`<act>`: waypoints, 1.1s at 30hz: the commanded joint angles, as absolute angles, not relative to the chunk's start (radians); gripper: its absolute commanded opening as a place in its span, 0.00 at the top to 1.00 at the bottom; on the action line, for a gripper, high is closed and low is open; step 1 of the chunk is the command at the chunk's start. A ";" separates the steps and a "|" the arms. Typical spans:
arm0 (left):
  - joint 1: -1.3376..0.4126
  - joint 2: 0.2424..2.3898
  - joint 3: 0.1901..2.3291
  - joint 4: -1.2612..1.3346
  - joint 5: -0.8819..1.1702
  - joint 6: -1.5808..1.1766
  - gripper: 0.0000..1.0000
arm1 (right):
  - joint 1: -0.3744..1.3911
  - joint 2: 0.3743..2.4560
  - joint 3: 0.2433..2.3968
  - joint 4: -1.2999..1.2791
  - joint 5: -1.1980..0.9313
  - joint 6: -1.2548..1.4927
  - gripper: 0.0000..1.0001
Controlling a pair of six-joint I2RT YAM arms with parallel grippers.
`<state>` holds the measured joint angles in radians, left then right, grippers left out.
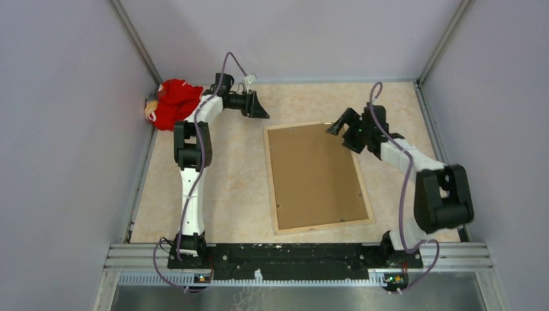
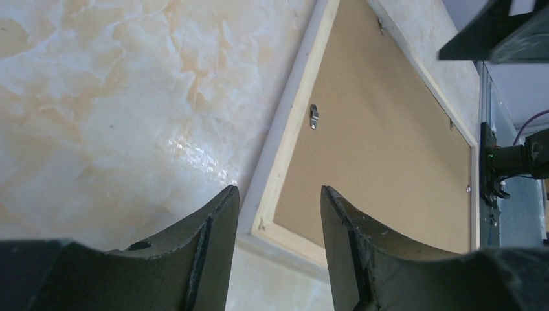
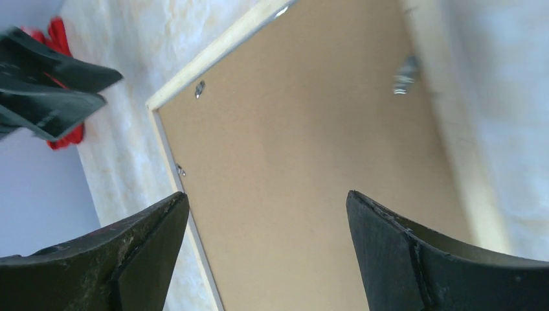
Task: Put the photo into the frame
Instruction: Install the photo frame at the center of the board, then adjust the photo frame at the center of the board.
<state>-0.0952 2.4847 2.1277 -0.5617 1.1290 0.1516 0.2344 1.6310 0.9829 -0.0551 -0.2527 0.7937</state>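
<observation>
- The frame [image 1: 271,184] lies face down in the middle of the table [image 1: 226,194], its pale wooden rear edges up and its long sides running near to far, so its back is open to work on.
- The brown backing board [image 1: 317,175] sits flat inside the frame and fills it.
- The photo is not visible in any view. It may lie under the board, but that cannot be told.
- A small metal hanger [image 2: 314,116] sits on the board near the left long edge. Small tabs show along the rim, though it is too fine to tell whether they are turned over the board.
- The right gripper [image 1: 342,133] hovers over the frame's far right corner with its jaws spread wide and nothing in them, likely placed to press or check the board.
- The left gripper [image 1: 261,107] hangs just beyond the far left corner, jaws parted about halfway and gripping nothing.
- A red cloth bundle [image 1: 171,102] rests in the far left corner, well apart from the frame.
</observation>
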 commanded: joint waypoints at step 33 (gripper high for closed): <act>-0.133 2.557 2.059 -0.513 1.117 0.170 0.68 | 0.424 0.716 0.556 -0.849 -0.343 0.963 0.14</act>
